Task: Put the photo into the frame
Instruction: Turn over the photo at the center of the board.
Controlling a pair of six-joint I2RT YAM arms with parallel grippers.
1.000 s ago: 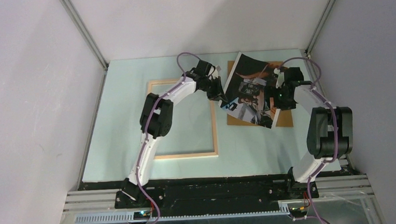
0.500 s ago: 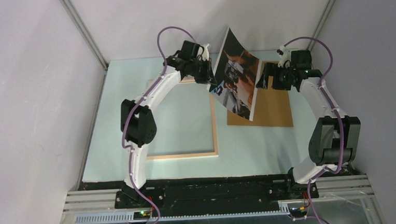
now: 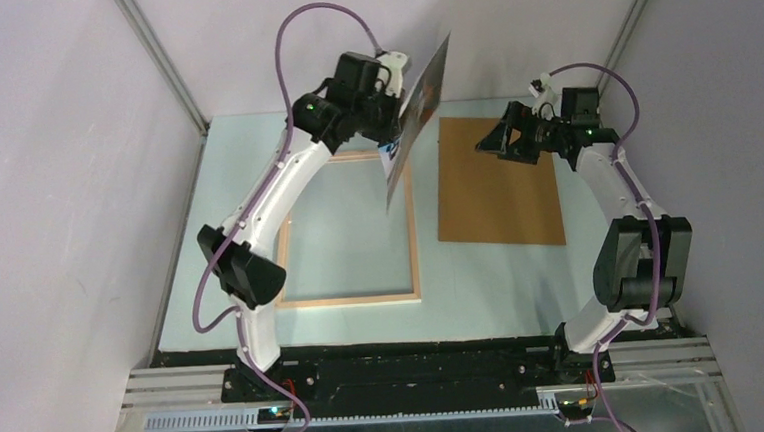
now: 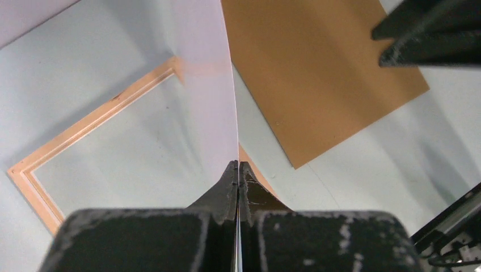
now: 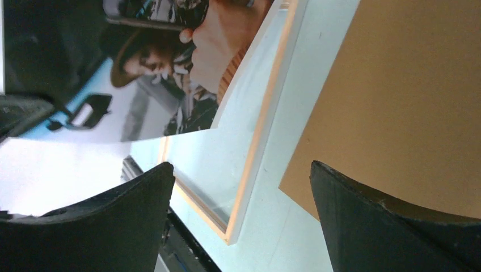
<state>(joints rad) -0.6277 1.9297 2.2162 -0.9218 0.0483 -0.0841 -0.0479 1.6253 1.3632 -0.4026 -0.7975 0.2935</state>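
The left pincer [image 4: 237,165] is clamped on the photo [image 3: 418,109], holding it on edge in the air above the far right corner of the frame [image 3: 412,244]. The frame lies flat on the surface [image 3: 237,200]. The right pincer [image 3: 489,139] hangs empty with its jaws apart, to the right of the frame and over the brown board [image 3: 502,194].

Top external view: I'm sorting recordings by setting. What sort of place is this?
Likely a lab robot cell: white panels on aluminium posts enclose a pale table, with left arm and right arm bolted to a rail at its near edge.
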